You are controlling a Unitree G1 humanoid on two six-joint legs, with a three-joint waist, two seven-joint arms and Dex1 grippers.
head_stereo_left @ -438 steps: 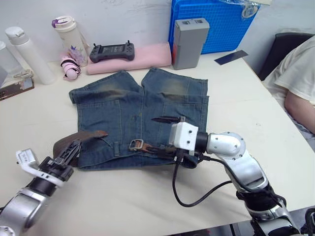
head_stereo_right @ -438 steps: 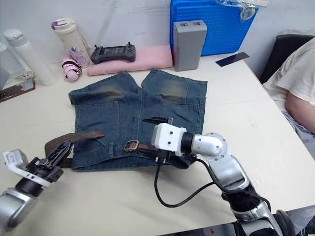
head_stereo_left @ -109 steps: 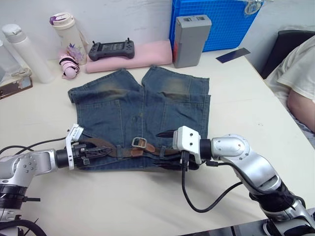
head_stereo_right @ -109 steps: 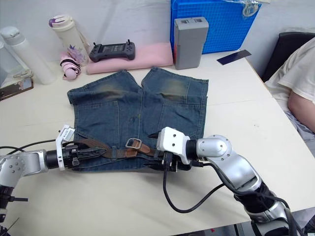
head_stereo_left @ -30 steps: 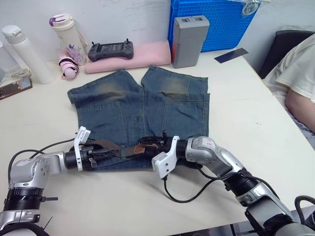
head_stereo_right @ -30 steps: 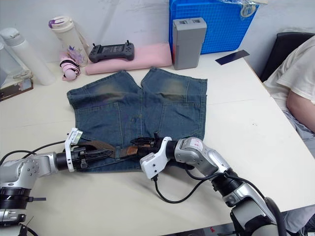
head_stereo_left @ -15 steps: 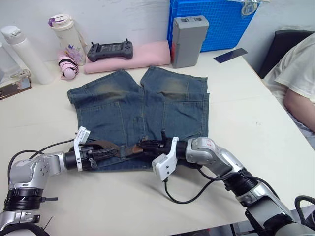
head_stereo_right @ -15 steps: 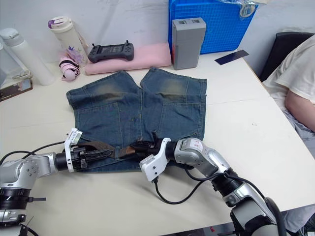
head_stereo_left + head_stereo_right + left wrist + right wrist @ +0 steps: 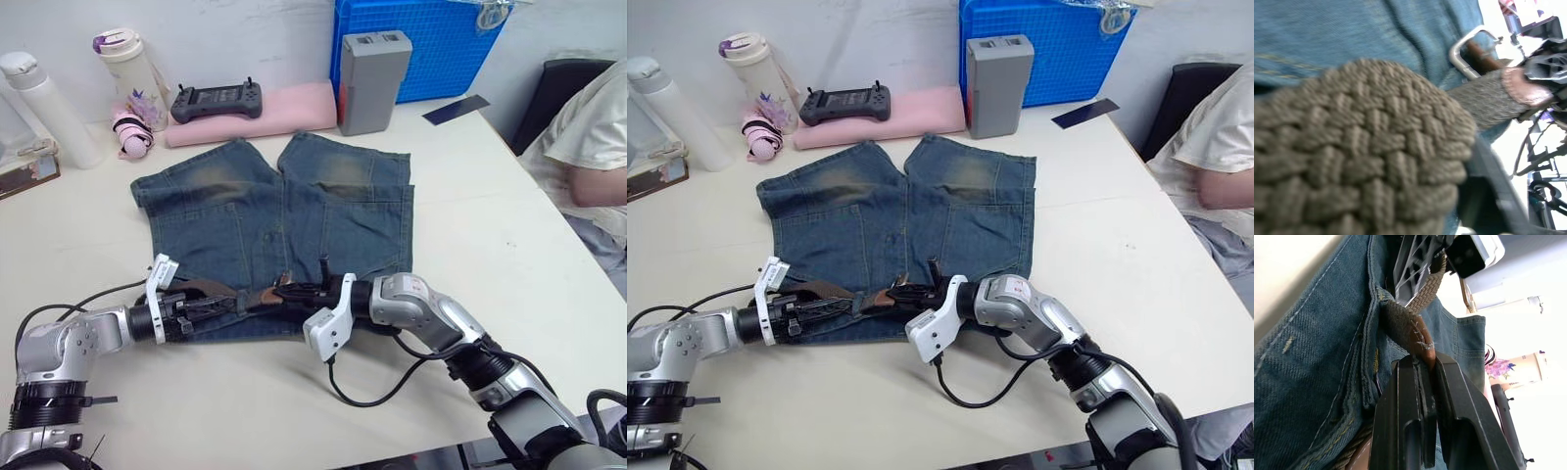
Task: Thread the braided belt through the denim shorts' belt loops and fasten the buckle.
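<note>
Over the last half second little has shifted: the right end effector [image 9: 904, 292] stays clamped on the dark-brown braided belt [image 9: 828, 291]'s leather tip at the faded blue denim shorts [image 9: 896, 211]' waistband, the left end effector [image 9: 808, 306] gripping its woven loop; buckling remains.

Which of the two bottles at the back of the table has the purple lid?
The shorter cup-shaped bottle beside the pink band; its lid is purple, while the taller plain white bottle at the table's edge has a white cap.

The right tool [image 9: 290, 292] covers the braided belt [image 9: 217, 291]'s tip; belt loops too small to tell
</note>
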